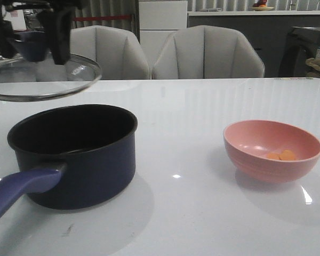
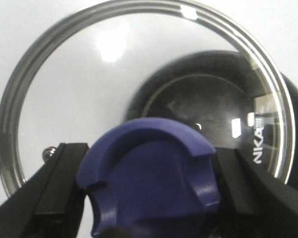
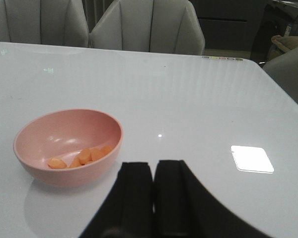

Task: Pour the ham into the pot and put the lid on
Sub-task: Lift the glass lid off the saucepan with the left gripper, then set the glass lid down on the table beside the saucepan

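Note:
My left gripper (image 2: 150, 183) is shut on the blue knob (image 2: 149, 178) of the glass lid (image 2: 59, 94). It holds the lid (image 1: 42, 80) in the air, above the navy pot (image 1: 74, 154). The pot shows through the lid glass in the left wrist view (image 2: 198, 109). The pot stands empty at front left, its purple-blue handle (image 1: 21, 186) toward the near edge. Ham slices (image 1: 282, 156) lie in the pink bowl (image 1: 256, 160) at the right, also in the right wrist view (image 3: 82, 156). My right gripper (image 3: 153, 171) is shut and empty, near the bowl (image 3: 49, 139).
Two grey chairs (image 1: 208, 53) stand behind the white table (image 1: 192, 106). A dark cabinet (image 1: 304, 48) is at the far right. The table's right edge (image 3: 283, 94) shows in the right wrist view.

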Motion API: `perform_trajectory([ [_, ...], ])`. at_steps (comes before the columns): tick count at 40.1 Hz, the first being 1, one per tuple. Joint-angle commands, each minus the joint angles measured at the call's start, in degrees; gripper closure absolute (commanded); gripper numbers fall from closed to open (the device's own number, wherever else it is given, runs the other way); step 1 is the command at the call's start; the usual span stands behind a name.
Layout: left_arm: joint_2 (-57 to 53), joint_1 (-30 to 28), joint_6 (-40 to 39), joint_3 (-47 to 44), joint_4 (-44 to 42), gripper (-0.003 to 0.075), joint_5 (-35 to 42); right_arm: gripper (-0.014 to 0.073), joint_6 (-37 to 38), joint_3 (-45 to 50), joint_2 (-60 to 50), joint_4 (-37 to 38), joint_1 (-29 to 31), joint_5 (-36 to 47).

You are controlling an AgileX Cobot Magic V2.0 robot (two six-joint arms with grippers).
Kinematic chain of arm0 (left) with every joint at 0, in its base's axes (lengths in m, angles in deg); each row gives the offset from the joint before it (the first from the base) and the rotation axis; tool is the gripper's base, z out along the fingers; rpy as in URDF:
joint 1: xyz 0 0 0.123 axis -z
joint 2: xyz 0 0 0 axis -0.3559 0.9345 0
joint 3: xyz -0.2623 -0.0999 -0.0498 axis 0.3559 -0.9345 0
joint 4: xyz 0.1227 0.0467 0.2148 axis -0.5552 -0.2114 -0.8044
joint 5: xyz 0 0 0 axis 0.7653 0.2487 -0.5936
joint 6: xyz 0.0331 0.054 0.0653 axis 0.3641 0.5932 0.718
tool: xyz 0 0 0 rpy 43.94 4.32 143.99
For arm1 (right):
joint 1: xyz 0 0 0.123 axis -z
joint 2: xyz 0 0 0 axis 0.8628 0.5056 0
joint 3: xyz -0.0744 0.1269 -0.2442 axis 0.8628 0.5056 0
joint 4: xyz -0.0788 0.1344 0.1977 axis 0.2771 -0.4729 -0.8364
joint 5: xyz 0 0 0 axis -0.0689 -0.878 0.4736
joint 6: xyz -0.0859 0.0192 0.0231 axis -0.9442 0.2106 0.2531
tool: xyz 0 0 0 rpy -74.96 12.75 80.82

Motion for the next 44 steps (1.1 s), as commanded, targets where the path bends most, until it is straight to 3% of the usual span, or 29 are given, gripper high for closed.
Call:
perform_trajectory([
  [1,-4.75,-4.49,0.52,-0.77,0.33,0.046,2.0,0.0444,-0.41,0.66,-1.12,0.83,0.33,4.23],
  [15,-10.05,-25.2,12.3,-16.34,13.98,0.046,11.25,0.0444,-0.41,0.66,-1.12,0.83,0.33,4.23],
  [22,-10.05,-31.74,16.51,-22.76,16.35,0.046,15.27,0.0444,-0.41,0.66,-1.12,0.83,0.33,4.23],
  [31,-8.91,-34.15,18.34,-28.24,16.35,0.046,21.53,0.0444,-0.41,0.66,-1.12,0.83,0.33,4.23],
  [44,-2.84,-34.04,18.5,-29.13,16.35,0.0458,23.38,0.0444,-0.41,0.66,-1.12,0.83,0.33,4.23],
])
